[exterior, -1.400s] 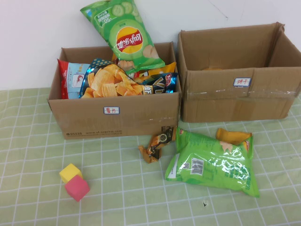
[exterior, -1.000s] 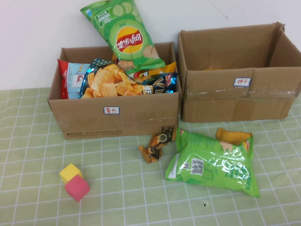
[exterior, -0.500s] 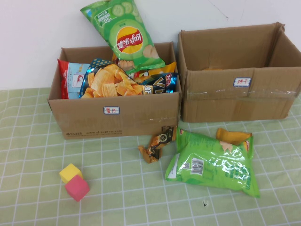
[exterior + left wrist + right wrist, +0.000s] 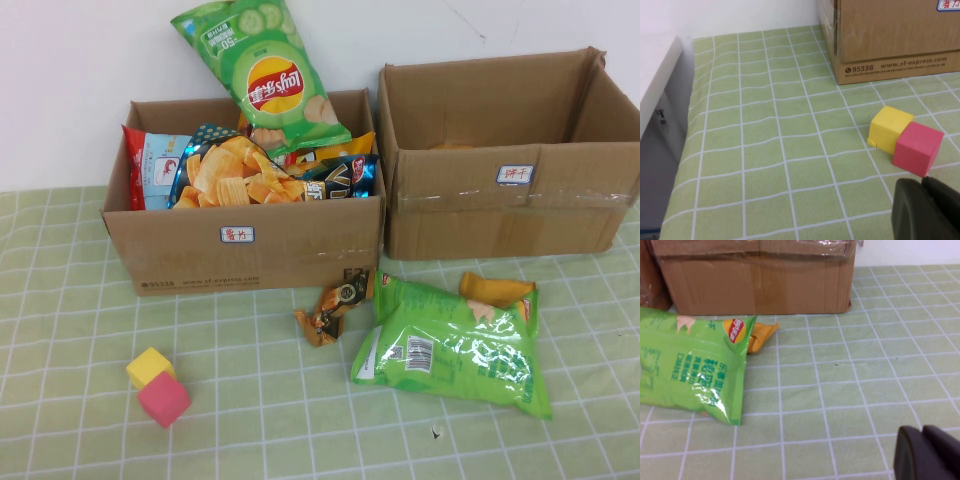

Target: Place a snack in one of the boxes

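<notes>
A green chip bag (image 4: pixel 455 345) lies flat on the tablecloth in front of the right cardboard box (image 4: pixel 510 215); it also shows in the right wrist view (image 4: pixel 690 362). A small brown-orange snack packet (image 4: pixel 335 305) lies beside it, and an orange packet (image 4: pixel 495 290) pokes out behind it. The left cardboard box (image 4: pixel 245 245) is full of snack bags, with a green chip bag (image 4: pixel 265 75) leaning on top. My left gripper (image 4: pixel 922 187) is shut and empty near the pink cube. My right gripper (image 4: pixel 922 432) is shut and empty over bare cloth. Neither arm shows in the high view.
A yellow cube (image 4: pixel 150 367) and a pink cube (image 4: pixel 164 399) sit together at the front left, also in the left wrist view (image 4: pixel 917 147). A white wall stands behind the boxes. The green checked cloth (image 4: pixel 300 430) covers the table.
</notes>
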Robot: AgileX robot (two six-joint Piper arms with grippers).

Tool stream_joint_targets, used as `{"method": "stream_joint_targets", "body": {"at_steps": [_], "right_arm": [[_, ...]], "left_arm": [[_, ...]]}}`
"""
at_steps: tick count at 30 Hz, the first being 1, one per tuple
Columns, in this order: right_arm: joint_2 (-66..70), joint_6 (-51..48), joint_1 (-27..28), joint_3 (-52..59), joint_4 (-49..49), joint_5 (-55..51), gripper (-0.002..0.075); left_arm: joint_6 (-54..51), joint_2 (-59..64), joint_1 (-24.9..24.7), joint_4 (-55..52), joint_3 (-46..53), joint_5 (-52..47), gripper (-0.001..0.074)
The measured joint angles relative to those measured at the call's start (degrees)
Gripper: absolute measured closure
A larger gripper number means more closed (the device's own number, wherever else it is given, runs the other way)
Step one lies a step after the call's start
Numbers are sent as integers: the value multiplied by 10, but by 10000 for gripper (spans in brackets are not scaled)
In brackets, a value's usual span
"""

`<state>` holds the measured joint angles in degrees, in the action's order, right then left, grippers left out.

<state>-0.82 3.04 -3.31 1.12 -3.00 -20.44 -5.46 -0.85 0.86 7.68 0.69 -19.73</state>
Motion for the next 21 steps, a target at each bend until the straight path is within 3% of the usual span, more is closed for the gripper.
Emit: {"method": "stream_joint_targets", "body": {"at_steps": [3,7,21], "right_arm": [[0,0,0,0,0,10,715],[0,0,0,6,-1,104,715],[-1,27,0,5,-3,788,715]], "left_arm": [[0,0,0,0,0,4,738],[-9,0,0,0,5,52,738],[-11,0,0,5,5,539,737]]}}
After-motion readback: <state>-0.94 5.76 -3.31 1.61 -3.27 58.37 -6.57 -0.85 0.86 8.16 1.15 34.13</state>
